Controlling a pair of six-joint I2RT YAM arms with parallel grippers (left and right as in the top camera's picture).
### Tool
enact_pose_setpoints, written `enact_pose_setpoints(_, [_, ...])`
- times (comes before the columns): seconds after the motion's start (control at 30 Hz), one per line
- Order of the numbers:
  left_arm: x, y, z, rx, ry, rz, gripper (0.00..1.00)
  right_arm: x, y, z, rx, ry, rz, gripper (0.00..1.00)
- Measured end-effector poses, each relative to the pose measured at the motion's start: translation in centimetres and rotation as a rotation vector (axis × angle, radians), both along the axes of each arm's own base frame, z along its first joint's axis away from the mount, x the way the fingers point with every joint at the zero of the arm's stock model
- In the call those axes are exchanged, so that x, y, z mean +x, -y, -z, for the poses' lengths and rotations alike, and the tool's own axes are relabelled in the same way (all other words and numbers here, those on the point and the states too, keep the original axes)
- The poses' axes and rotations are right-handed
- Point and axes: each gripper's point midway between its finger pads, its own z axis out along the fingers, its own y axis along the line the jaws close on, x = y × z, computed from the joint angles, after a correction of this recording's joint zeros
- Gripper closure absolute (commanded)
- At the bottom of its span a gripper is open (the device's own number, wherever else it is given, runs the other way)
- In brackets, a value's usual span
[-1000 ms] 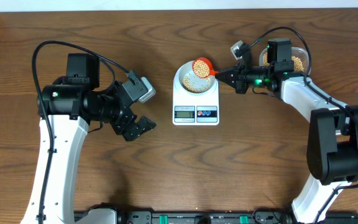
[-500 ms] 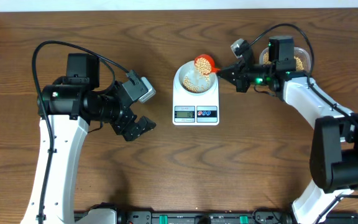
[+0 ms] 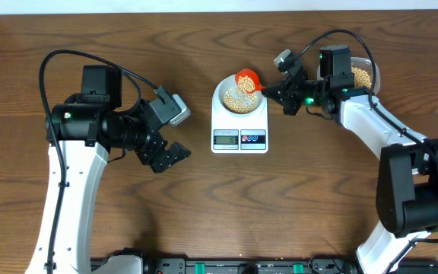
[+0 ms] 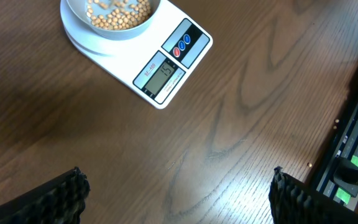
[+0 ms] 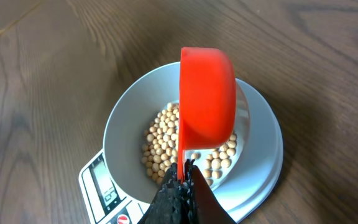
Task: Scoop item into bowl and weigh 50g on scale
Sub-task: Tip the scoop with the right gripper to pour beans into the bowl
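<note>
- Beans [image 5: 160, 140]: small, hard and round, each one light. I judge they will roll and bounce, so they are better poured than picked. A slow tip of the scoop should give finer control near 50 g.
- Scoop [image 5: 207, 102]: rigid red plastic, and light by the look of it. The right tool [image 5: 182, 180] is pinched tight on its thin handle, which is the sensible place to hold it. The cup is tipped on edge over the bowl's 1 o'clock side. Its inside faces away from the wrist camera, but the overhead view shows beans still in it.
- Bowl [image 3: 220, 97]: sits centred on the scale [image 4: 166, 68]. A shallow layer of beans lies well below the rim. It is smooth and light, and likely to slide if the scoop nudges it.
- Scale display: at 6 o'clock of the bowl. The digits are lit and read about 15 g.
- Tub [image 3: 365, 76]: at 3 o'clock of the bowl, well apart and partly behind the right arm. It holds more beans.
- Left tool [image 3: 175, 154]: jaws wide, holding nothing, over bare table [image 3: 318, 198] at 8 o'clock of the scale.
</note>
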Motion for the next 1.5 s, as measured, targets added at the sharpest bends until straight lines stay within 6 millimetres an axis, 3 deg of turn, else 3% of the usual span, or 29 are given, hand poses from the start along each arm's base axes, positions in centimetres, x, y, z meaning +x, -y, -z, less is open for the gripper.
enact_pose_setpoints(0.87, [0.0, 0.0, 0.0, 0.000, 0.000, 0.000, 0.05, -0.2, -0.2, -1.5, -0.091, 0.074, 0.022, 0.99])
enact_pose_setpoints(1.1, [0.0, 0.0, 0.0, 0.000, 0.000, 0.000, 0.05, -0.5, -0.4, -3.3, -0.096, 0.125, 0.016, 0.99])
enact_pose_setpoints(1.5, [0.0, 0.0, 0.0, 0.000, 0.000, 0.000, 0.05, -0.5, -0.5, -2.6, -0.147, 0.125, 0.031, 0.99])
